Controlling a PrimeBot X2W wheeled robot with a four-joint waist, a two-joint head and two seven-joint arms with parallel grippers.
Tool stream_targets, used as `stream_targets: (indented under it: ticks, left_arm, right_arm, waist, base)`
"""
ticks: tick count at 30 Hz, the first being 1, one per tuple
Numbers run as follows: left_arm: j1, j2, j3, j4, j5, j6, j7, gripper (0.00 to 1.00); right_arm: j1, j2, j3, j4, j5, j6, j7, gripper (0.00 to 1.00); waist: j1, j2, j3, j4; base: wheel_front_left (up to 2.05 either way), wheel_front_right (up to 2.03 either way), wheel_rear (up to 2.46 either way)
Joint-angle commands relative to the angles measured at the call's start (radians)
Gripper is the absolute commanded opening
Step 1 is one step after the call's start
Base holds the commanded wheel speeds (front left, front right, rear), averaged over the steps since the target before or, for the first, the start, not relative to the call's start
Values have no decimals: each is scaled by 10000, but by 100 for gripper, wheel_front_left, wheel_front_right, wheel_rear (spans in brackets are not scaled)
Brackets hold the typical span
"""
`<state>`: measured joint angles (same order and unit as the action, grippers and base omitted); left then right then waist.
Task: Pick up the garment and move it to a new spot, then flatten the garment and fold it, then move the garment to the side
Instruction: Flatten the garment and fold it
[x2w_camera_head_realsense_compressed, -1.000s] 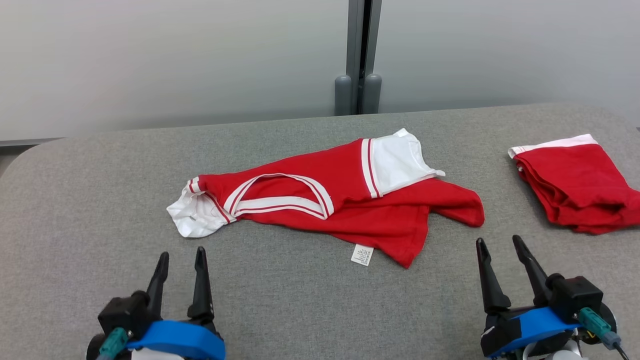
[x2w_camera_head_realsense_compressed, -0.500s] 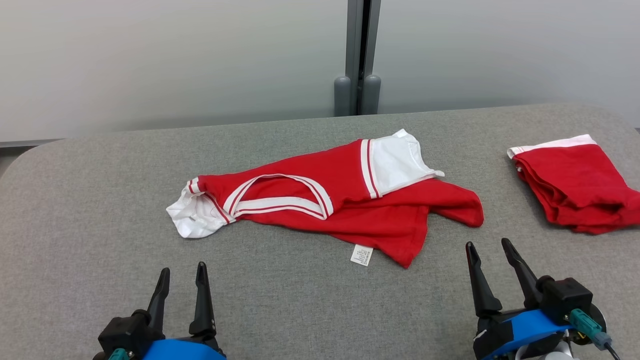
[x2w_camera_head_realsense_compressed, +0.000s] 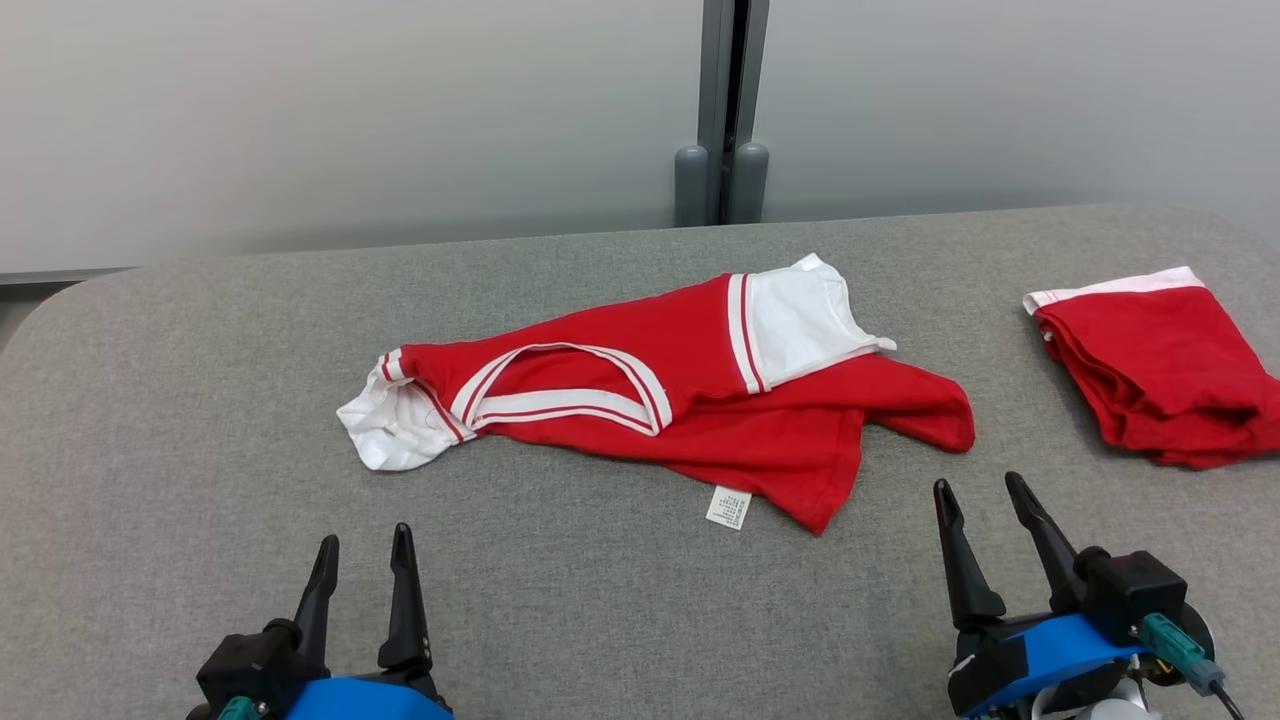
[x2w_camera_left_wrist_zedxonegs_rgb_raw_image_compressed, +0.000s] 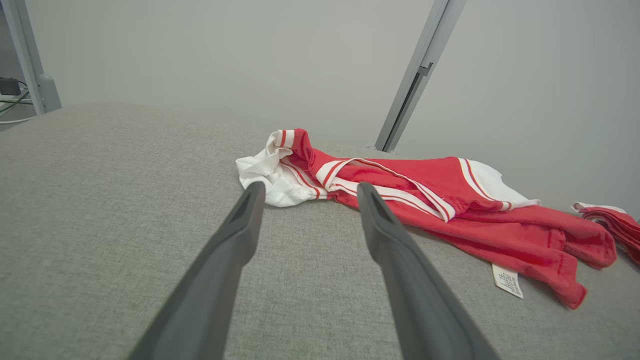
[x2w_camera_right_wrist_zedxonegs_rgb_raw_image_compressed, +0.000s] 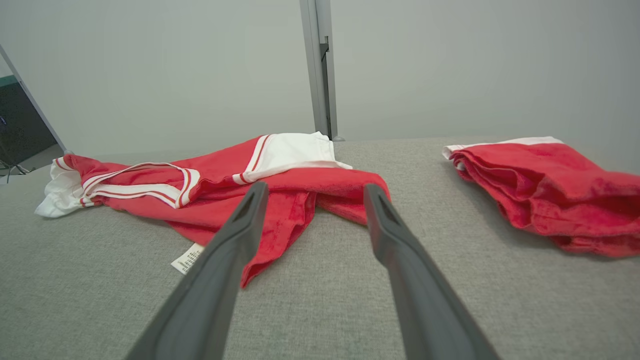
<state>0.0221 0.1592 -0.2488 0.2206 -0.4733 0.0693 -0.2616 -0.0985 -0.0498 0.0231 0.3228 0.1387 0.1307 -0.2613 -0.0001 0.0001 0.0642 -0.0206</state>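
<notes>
Gaping empty, left hand (x2w_camera_head_realsense_compressed: 365, 535) and right hand (x2w_camera_head_realsense_compressed: 978, 482) hover over bare table (x2w_camera_head_realsense_compressed: 600, 610) before garment (x2w_camera_head_realsense_compressed: 700, 400).

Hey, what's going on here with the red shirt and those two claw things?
A two-armed robot seems about to fold the crumpled red-and-white shirt lying in the middle of the grey table. Its left gripper and right gripper are both open and empty, poised on the near side of the shirt and touching nothing. A second red garment sits already folded off to the robot's right.
</notes>
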Motion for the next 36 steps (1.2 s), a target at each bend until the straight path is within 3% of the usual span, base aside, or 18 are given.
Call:
stream_targets:
  ticks: [1, 12, 20, 26, 36]
  left_arm:
    - [-95, -14, 21, 22, 43, -54, -49, 100]
    - [-248, -128, 45, 12, 182, -144, -49, 100]
    - [-554, -218, -21, -68, 456, -179, -49, 100]
    - [-862, -359, -87, -46, 644, -271, -49, 100]
    - [-1249, -604, 28, 56, 844, -487, -49, 100]
  right_arm:
    - [-74, -14, -30, 31, -63, 1, -55, 100]
    - [-415, -14, -181, 21, -355, 1, -23, 100]
    - [-2042, -13, -909, 159, -2191, 1, 696, 100]
    - [-3519, -307, -1329, 1518, -3711, 1, 1539, 100]
    - [-5240, -1035, -1012, 4242, -4579, 1, 2103, 100]
  waist:
    - [1, -1, 8, 6]
    - [1, -1, 212, 90]
    - [1, -1, 794, 314]
    - [1, -1, 1355, 756]
    - [1, -1, 2173, 1514]
  base:
    - [0, 0, 0]
    - [0, 0, 0]
    - [0, 0, 0]
    - [0, 0, 0]
    - [0, 0, 0]
